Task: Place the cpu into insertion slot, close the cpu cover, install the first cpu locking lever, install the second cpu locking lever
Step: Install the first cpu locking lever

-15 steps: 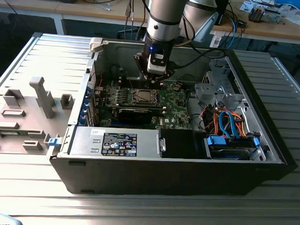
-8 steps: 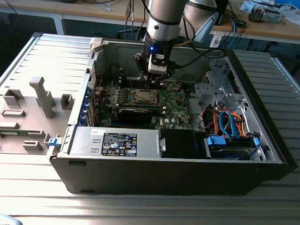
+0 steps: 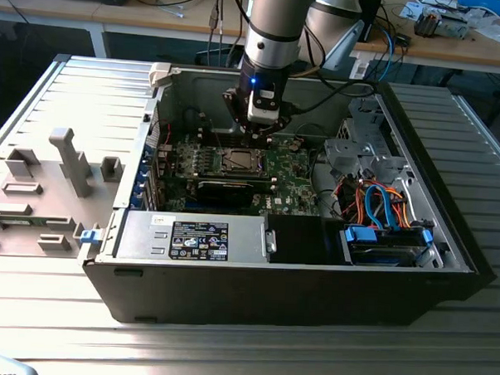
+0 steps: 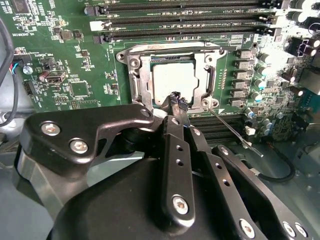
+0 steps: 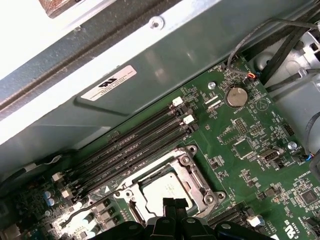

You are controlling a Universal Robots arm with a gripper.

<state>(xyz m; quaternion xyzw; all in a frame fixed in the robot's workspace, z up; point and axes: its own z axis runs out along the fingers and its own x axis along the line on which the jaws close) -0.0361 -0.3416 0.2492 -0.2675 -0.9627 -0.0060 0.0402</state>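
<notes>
The cpu (image 4: 175, 80) lies flat in the insertion slot (image 3: 239, 160) on the green motherboard, its silvery top showing through the window of the cpu cover (image 4: 141, 75), which lies down around it. In the first wrist view the cpu (image 5: 161, 189) shows the same way, framed by the cpu cover (image 5: 197, 172). My gripper (image 4: 176, 100) hovers at the socket's edge with its black fingertips (image 5: 172, 204) pressed together, nothing visible between them. A thin wire locking lever (image 4: 232, 131) angles away from one corner of the socket, unlatched.
Long memory slots (image 4: 185, 20) run beside the socket, with capacitors (image 4: 262, 82) on another side. The grey case wall (image 5: 125, 95) rises close behind. Drive cage and blue and orange cables (image 3: 382, 202) sit on the exterior view's right, the power supply (image 3: 198, 239) in front.
</notes>
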